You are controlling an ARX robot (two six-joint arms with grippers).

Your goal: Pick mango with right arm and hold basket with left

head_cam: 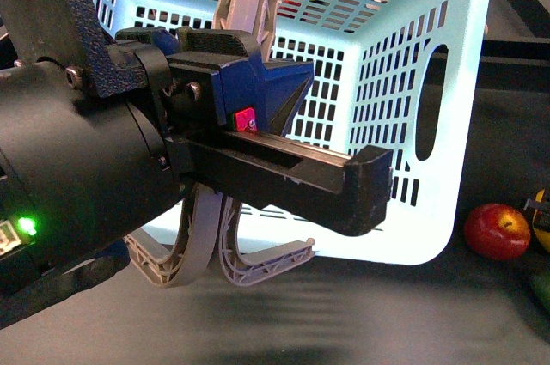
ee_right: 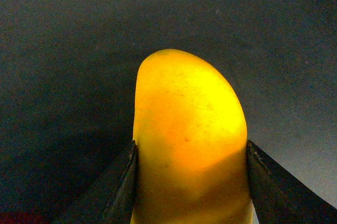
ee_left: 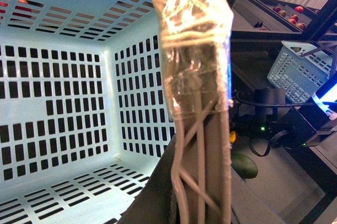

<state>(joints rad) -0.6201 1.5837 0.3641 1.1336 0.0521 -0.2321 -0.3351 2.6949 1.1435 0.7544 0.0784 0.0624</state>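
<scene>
The pale turquoise basket (head_cam: 404, 82) is tilted up, with its open side toward me. My bulky black left gripper (head_cam: 284, 167) fills the front view's left and is shut on one of the grey-brown basket handles (head_cam: 245, 4), which is wrapped in clear tape. In the left wrist view the taped handle (ee_left: 195, 76) runs close past the camera, and the basket's empty inside (ee_left: 63, 103) lies behind it. In the right wrist view my right gripper (ee_right: 189, 182) is shut on the yellow mango (ee_right: 189, 124). One black finger (ee_right: 113, 192) presses each side, above a dark surface.
A red apple (head_cam: 497, 230) lies on the dark table right of the basket, with a yellow shape (head_cam: 543, 221) at the frame edge and something green (head_cam: 541, 292) below it. The left wrist view shows a green fruit (ee_left: 243, 165), cables and a second slotted basket (ee_left: 303, 74) beyond.
</scene>
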